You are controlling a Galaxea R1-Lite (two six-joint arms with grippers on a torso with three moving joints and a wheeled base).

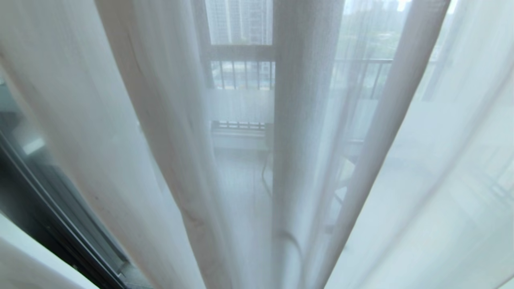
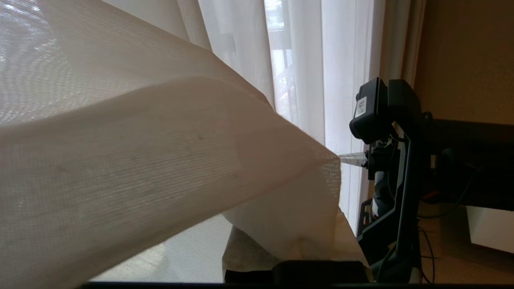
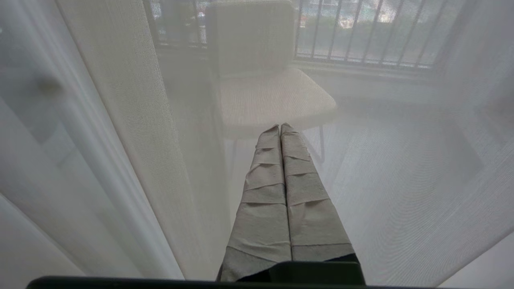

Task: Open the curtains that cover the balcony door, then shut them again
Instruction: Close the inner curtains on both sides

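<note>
Our head camera sits close behind the curtains [image 1: 305, 132], sheer folds running floor to ceiling across the balcony door [image 1: 48, 200]; beside the fabric our right gripper [image 3: 280, 127] holds its fingers pressed together on nothing, while draped cloth hides our closed left gripper [image 2: 289, 257].

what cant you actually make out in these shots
- Left gripper: in the left wrist view a draped fold of the sheer curtain covers it.
- Balcony door: in the head view only a dark strip of frame shows beside the fabric; its handle is hidden.
- Chair and railing: in the right wrist view, hazy through the sheer past the right gripper.
</note>
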